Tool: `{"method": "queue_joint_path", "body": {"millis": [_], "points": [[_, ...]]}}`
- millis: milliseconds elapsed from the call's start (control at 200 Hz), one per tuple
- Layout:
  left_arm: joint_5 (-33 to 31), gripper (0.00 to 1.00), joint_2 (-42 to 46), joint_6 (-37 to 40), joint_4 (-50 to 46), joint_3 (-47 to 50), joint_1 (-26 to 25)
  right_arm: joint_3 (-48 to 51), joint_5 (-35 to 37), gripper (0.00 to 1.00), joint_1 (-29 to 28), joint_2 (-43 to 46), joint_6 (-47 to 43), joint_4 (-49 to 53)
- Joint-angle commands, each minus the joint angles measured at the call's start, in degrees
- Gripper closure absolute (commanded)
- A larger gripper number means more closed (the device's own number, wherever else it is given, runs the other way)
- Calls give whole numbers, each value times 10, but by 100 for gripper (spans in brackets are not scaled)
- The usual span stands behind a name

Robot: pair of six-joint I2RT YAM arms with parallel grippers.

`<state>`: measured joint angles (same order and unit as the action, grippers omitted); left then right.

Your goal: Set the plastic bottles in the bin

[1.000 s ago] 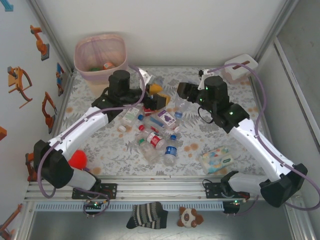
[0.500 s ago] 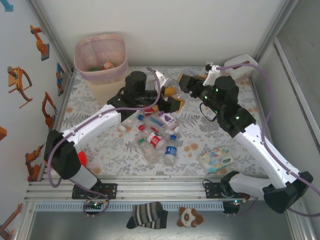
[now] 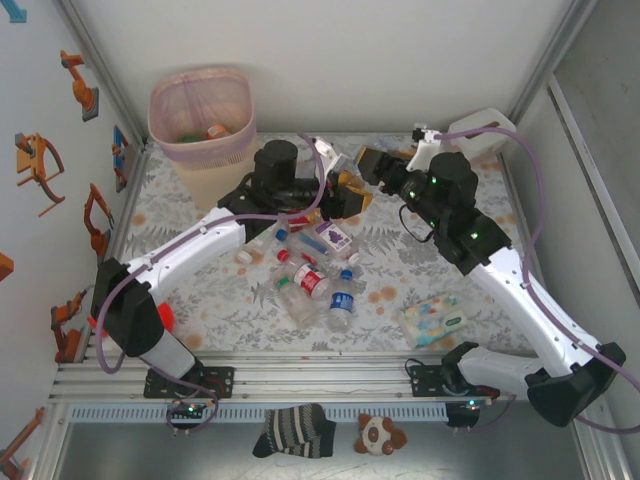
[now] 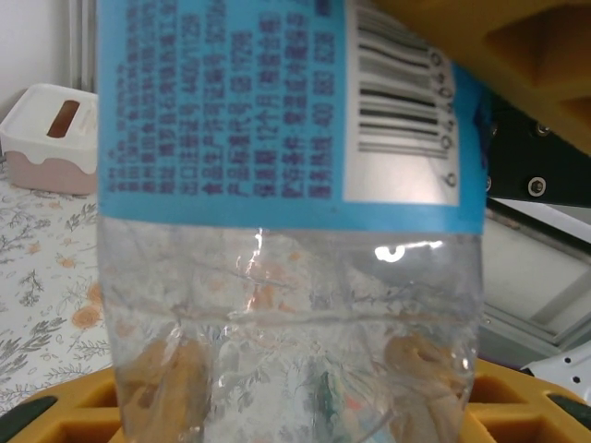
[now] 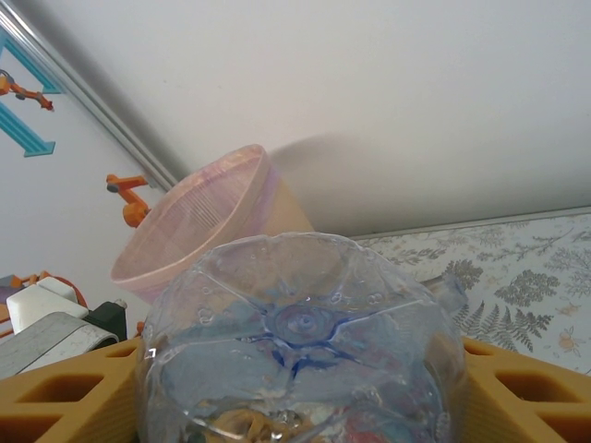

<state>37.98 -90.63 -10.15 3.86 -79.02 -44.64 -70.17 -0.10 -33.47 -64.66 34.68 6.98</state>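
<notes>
Top external, arms angled inward, left (image 3: pixel 205 240) holds blue-label bottle (image 4: pixel 277 166), right (image 3: pixel 500 265) clear bottle (image 5: pixel 300 341)

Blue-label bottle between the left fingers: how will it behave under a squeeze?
Probably light: the blue-label bottle looks empty, the floral tabletop showing through it. Likely to buckle: its clear wall is already creased above the left gripper. Smooth and round, so it may slip, or roll if set down.

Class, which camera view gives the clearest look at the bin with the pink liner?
The top external view: the whole bin stands in the far left corner, its opening visible. The right wrist view catches its side, partly behind the clear bottle that the right gripper holds.
</notes>
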Motion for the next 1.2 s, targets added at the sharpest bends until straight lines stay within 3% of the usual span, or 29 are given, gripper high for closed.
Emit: {"method": "queue_joint_path", "body": {"millis": [0, 150, 320, 426, 816, 1197], "points": [[0, 54, -6, -2, 8, -17, 0, 6, -2, 32, -1, 16, 5, -17], [-1, 56, -3, 0, 6, -17, 1, 6, -2, 31, -2, 16, 6, -15], [-7, 56, 5, 13, -8, -18, 0, -1, 12, 11, -2, 20, 2, 5], [-19, 55, 11, 26, -22, -19, 2, 1, 34, 6, -1, 31, -2, 14], [-67, 55, 35, 42, -95, -42, 39, 0, 59, 5, -1, 58, -26, 31], [-178, 52, 92, 51, -187, -77, 145, -3, 53, 6, -2, 48, -23, 40]]}}
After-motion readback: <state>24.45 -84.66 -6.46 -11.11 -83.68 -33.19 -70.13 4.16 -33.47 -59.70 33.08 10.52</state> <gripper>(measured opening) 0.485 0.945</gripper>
